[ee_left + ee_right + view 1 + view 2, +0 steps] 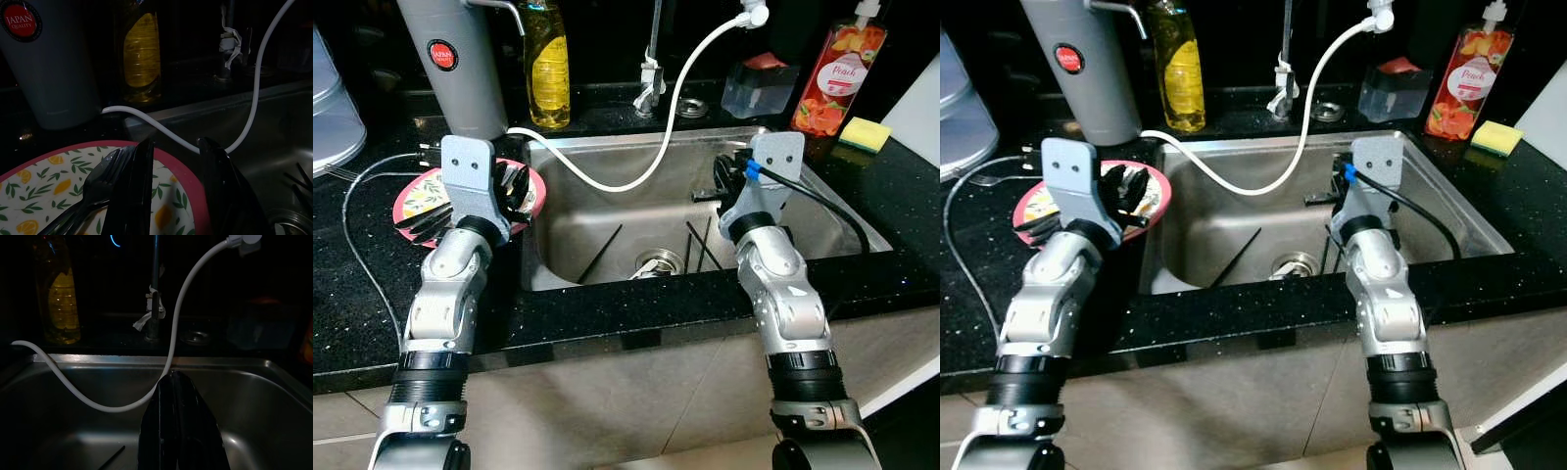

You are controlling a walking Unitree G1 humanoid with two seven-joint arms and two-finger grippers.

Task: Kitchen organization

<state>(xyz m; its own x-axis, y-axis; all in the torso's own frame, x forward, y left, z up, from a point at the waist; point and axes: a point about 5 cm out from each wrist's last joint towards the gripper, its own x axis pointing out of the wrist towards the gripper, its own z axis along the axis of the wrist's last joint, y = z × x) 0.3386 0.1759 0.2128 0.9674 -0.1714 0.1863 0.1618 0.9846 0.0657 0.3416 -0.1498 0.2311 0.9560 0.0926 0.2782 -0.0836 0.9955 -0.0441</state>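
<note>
The sink (pixel 607 211) lies before me with chopsticks (pixel 600 255) in its basin near the drain (pixel 656 262). On the counter (pixel 352 323) to its left sits the plate (pixel 44 181), holding a metal fork (pixel 100 174) and spoon. My left gripper (pixel 178 191) hovers over the plate's rim with fingers spread apart, nothing between them. My right gripper (pixel 178 426) hangs above the basin, fingers pressed together and empty. I judge the fork is next: I should lower straight, straddle its handle, then close gently, keeping off the hose (pixel 646 166).
</note>
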